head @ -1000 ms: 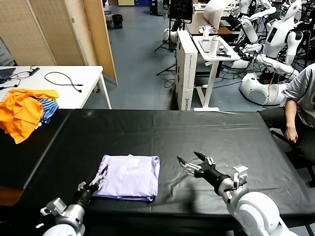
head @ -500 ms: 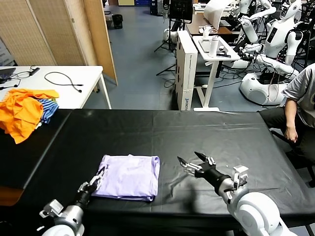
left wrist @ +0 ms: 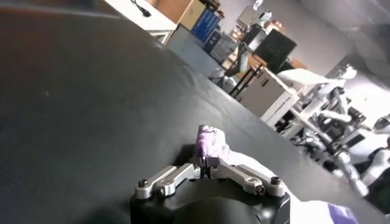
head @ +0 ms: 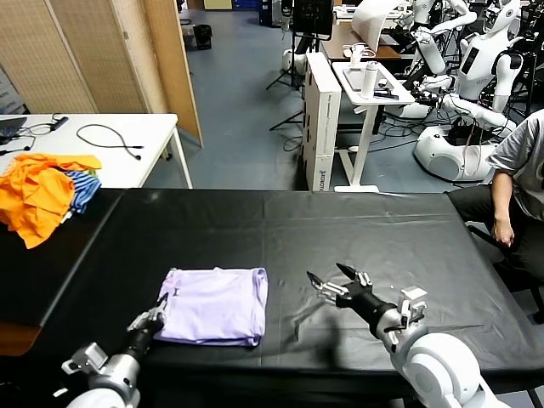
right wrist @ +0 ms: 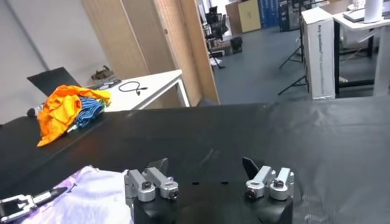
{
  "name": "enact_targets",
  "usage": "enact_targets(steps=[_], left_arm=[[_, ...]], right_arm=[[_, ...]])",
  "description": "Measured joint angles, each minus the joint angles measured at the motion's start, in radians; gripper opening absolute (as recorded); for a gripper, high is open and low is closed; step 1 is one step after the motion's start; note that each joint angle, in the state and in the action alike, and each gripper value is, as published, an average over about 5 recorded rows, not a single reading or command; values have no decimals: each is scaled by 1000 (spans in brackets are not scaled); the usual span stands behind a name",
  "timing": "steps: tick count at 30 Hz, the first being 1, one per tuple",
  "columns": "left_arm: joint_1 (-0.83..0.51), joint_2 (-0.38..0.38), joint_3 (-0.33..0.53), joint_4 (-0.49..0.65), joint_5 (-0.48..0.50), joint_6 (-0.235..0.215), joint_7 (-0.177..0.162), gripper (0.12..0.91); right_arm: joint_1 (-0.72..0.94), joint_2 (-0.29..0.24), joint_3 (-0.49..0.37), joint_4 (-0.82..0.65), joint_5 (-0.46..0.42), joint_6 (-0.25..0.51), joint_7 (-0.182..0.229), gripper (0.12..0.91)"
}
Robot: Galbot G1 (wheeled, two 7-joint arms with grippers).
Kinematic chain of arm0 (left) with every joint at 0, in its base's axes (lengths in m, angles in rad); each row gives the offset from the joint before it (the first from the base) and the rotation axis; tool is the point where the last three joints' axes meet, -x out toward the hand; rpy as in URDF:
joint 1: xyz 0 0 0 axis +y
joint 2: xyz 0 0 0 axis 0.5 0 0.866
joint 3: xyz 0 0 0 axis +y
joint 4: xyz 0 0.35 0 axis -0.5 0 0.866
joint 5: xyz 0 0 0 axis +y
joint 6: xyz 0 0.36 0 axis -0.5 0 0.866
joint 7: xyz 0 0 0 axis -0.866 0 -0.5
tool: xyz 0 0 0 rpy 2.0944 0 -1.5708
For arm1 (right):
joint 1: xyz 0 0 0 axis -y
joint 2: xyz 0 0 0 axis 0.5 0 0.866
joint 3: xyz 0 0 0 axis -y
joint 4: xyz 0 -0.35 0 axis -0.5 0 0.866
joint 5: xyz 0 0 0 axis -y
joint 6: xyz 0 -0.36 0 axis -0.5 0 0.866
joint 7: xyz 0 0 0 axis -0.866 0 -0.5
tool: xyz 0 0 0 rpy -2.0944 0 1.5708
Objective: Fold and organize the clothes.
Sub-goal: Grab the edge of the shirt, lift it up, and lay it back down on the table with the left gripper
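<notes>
The clothes, a pale lavender T-shirt (head: 212, 305), lie folded in a flat rectangle on the black table (head: 280, 229), near its front edge left of centre. At the middle of the shirt's left edge my left gripper (head: 158, 313) is shut on the fabric; the left wrist view shows a bunched lavender tuft (left wrist: 211, 143) pinched between the closed fingertips of that gripper (left wrist: 204, 166). My right gripper (head: 326, 283) hovers open over bare table to the right of the shirt, apart from it. In the right wrist view its spread jaws (right wrist: 207, 165) hold nothing, and the shirt (right wrist: 91, 198) shows beside them.
A heap of bright orange garments (head: 38, 191) with a blue-striped cloth (head: 82, 189) lies at the table's far left. Behind it stands a white table (head: 127, 144) with a cable. A seated person (head: 517, 183) is at the right edge. Other robots and desks stand beyond.
My left gripper has closed on the shirt's left edge; the shirt has shifted slightly left. The right arm has stayed put.
</notes>
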Motion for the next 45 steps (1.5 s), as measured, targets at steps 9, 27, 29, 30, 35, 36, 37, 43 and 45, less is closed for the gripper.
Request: enact_targets(steps=[9, 27, 29, 30, 35, 36, 37, 43, 45], left_arm=[[21, 201, -116, -47, 169, -30, -3, 179], [6, 268, 2, -245, 299, 37, -120, 179], [-5, 214, 90, -227, 317, 34, -129, 179], [-11, 187, 131, -214, 330, 32, -134, 179], [-26, 75, 305, -146, 397, 22, -147, 179], [-24, 58, 332, -138, 410, 21, -146, 179], [-22, 42, 357, -132, 425, 19, -144, 179], [-5, -5, 444, -124, 517, -8, -118, 348], [2, -8, 451, -128, 547, -24, -111, 461]], right_arm=[[-5, 15, -4, -12, -7, 3, -1, 907], [-59, 22, 19, -5, -23, 9, -6, 907], [-63, 21, 25, -1, -24, 9, -5, 907], [-63, 21, 26, 1, -24, 9, -5, 907], [-55, 9, 27, -1, -21, 5, -3, 907], [-51, 6, 24, -3, -17, 3, -2, 907], [-47, 4, 21, -6, -10, -2, -1, 907], [-12, -8, -14, -23, 30, -25, -2, 907], [-4, -10, -25, -29, 33, -25, -4, 907]])
